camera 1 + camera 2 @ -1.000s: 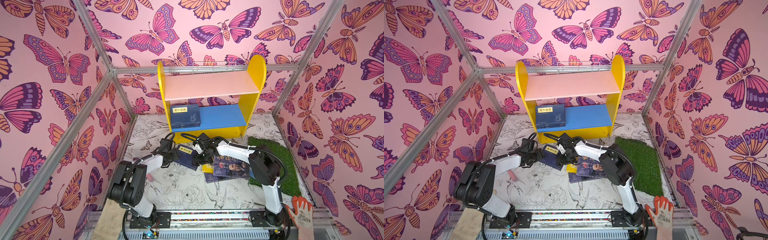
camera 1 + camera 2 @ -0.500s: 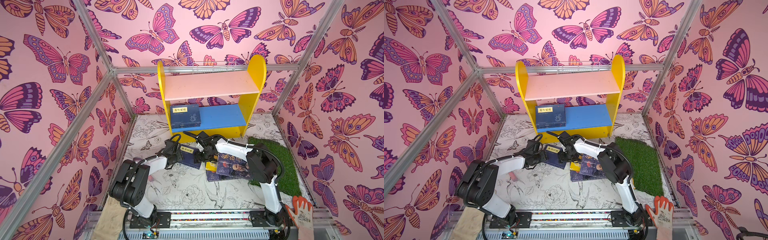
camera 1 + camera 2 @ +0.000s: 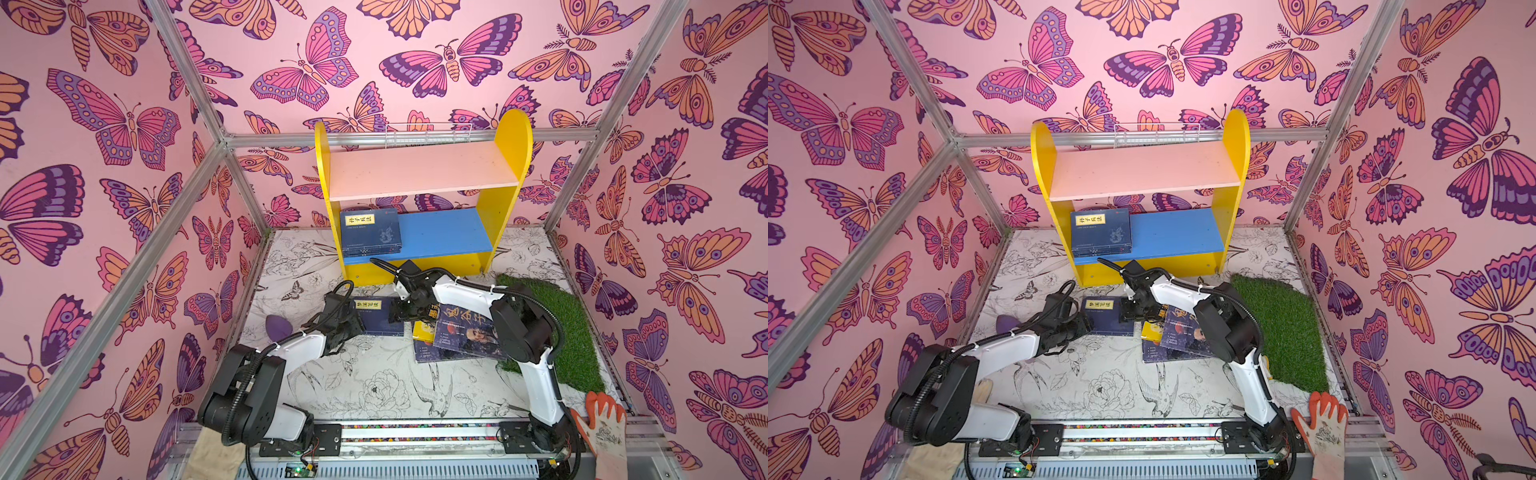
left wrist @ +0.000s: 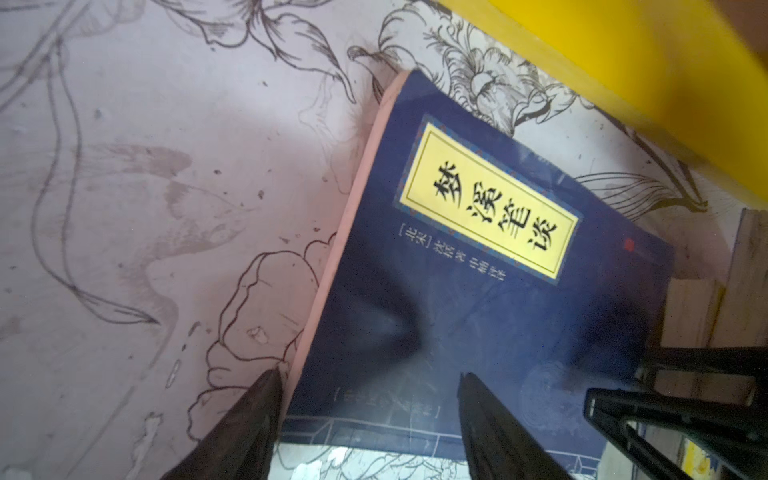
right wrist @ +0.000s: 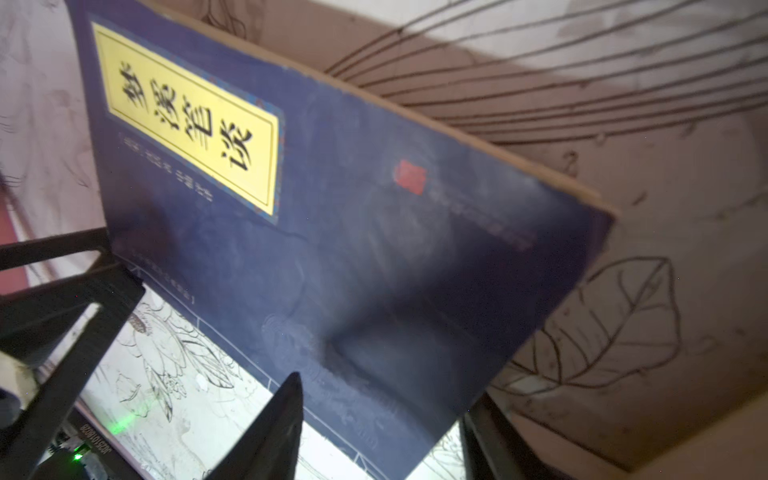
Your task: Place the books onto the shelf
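Both grippers were in much the same place beside the navy book [image 3: 380, 322] as a second earlier, the left arm reaching no further out, while the book itself looked like it had stayed put; it lay flat on the flower-print mat [image 3: 374, 386] just in front of the shelf [image 3: 505, 137], yellow title label up; the left gripper [image 3: 356, 326] sat at the book's left edge with its jaws spread, and in the left wrist view one of its fingertips [image 4: 253, 407] was down by the mat right beside the pinkish page edge while the other hung over the cover, so nothing was gripped on that side; the right gripper [image 3: 401, 313] was at the opposite edge of the same book; in the right wrist view one tip lay over the cover and the other was mostly hidden past the book's corner, so the jaws stood apart around that corner, but honestly I couldn't tell whether it was actually pinching the book or just straddling it, that view was pretty blurry; on the shelf, a small stack of navy books [image 3: 371, 230] lay flat at the left end of the blue lower board [image 3: 449, 232]; the leftover books, a yellow book [image 3: 420, 332] and a dark book [image 3: 467, 332] with an old man's portrait on top, sat in a loose overlapping pile just right of the navy book, partly under the right arm and right next to the grass patch [image 3: 557, 316].
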Action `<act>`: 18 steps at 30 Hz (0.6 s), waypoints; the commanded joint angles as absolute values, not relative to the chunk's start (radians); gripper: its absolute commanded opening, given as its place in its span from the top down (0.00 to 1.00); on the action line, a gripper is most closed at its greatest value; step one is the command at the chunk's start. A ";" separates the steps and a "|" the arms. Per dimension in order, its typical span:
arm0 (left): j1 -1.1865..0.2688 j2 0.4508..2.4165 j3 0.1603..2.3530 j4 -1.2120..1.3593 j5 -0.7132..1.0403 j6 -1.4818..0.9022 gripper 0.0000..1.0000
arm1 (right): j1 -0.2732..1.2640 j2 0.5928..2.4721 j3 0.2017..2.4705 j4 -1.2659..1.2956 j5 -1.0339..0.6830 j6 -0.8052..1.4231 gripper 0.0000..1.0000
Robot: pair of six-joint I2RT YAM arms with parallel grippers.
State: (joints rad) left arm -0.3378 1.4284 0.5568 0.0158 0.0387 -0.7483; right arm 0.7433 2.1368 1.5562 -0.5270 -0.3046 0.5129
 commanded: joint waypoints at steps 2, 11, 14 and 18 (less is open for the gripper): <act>-0.347 1.491 0.484 -0.001 0.184 -0.825 0.31 | 0.757 2.062 1.454 -0.295 -0.442 0.515 0.49; -0.327 1.399 0.478 0.000 0.187 -0.846 0.30 | 0.755 1.986 1.394 -0.240 -0.447 0.509 0.99; -0.265 1.318 0.455 -0.002 0.238 -0.882 0.30 | 0.749 1.954 1.371 -0.218 -0.473 0.502 1.00; -0.160 1.126 0.422 -0.017 0.325 -0.913 0.28 | 0.713 1.874 1.302 -0.111 -0.574 0.521 1.00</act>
